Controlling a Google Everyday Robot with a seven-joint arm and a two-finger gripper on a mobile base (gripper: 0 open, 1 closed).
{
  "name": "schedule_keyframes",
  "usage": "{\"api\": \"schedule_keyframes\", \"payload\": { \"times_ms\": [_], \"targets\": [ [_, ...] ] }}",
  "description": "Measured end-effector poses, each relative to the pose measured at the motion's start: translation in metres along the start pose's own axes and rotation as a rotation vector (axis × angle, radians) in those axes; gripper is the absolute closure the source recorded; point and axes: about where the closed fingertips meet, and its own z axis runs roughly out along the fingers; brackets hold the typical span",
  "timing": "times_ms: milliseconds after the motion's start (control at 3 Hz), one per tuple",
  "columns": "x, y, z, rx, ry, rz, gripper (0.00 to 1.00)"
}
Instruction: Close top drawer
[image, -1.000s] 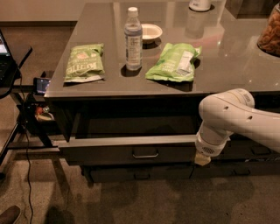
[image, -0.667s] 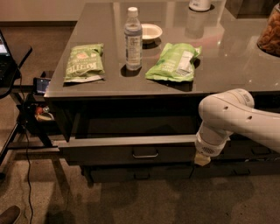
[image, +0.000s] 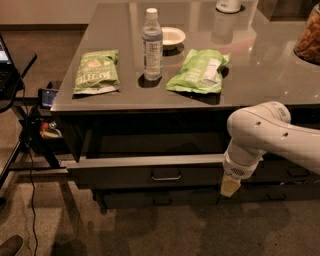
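currently: top drawer (image: 125, 172) pulled out beneath table (image: 260, 75) | gripper (image: 230, 187) at front's right end, not grasping, whether open cannot be told | step: closing push, judged | next: press front straight inward until flush

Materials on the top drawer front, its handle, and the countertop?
Top drawer front: dark grey matte panel, likely painted wood or laminate; no glare. Handle: probably metal, thin bright loop. Countertop: glossy, stone or glass-like; shows clear reflections. Gripper is at the drawer front, right of the handle.
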Motion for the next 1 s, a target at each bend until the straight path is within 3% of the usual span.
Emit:
{"api": "schedule_keyframes", "payload": {
  "times_ms": [333,667,1000],
  "targets": [
    [0.0000,0.0001,0.0000,0.000,0.000,0.000,0.00],
    [0.0001,0.0001,0.0001,0.000,0.000,0.000,0.00],
    [0.0001,0.0001,0.0001,0.000,0.000,0.000,0.19]
  ]
}}
